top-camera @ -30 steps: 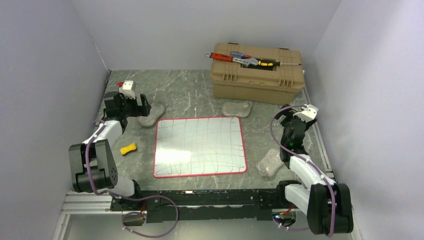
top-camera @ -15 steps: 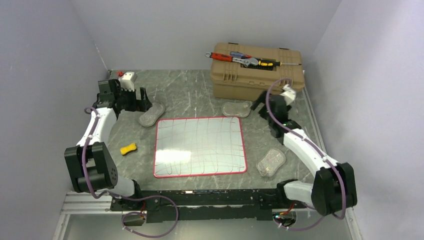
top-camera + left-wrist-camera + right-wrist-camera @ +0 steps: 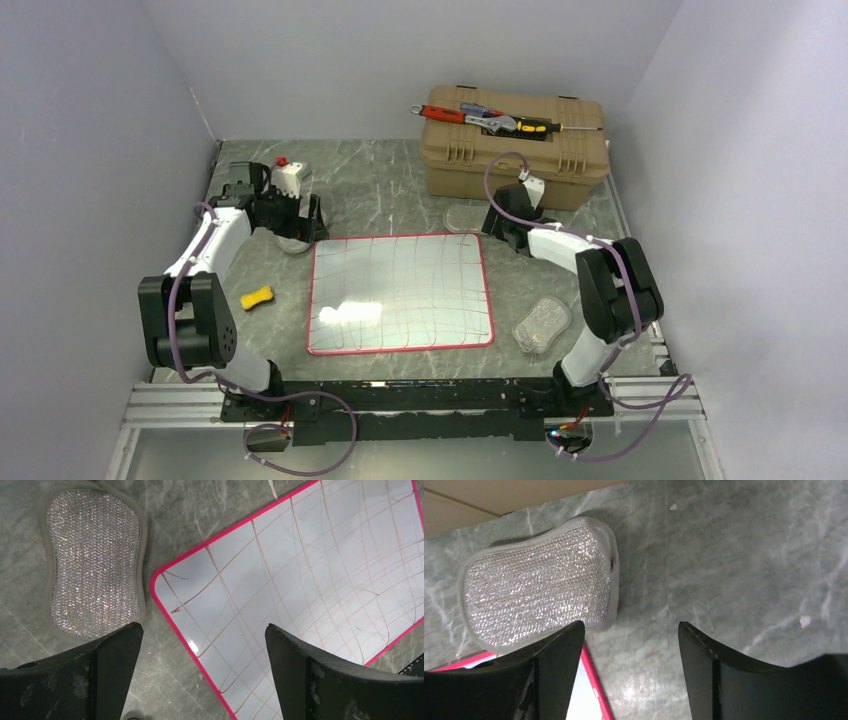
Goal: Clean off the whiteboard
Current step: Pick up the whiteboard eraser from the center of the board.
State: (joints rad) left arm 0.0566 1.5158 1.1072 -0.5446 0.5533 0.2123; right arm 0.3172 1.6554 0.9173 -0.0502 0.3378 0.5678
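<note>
Though crossed edge to edge with thin red pen lines, flat at the middle of the grey marble table (image 3: 380,180): whiteboard (image 3: 400,290). Over its far left corner, left gripper (image 3: 200,640), jaws spread wide, gripping nothing, beside a glittery silver sponge (image 3: 92,565). Off the far right corner, right gripper (image 3: 631,635), jaws apart and bare, next to a second glittery sponge (image 3: 539,585) in front of the tan toolbox (image 3: 515,150).
</note>
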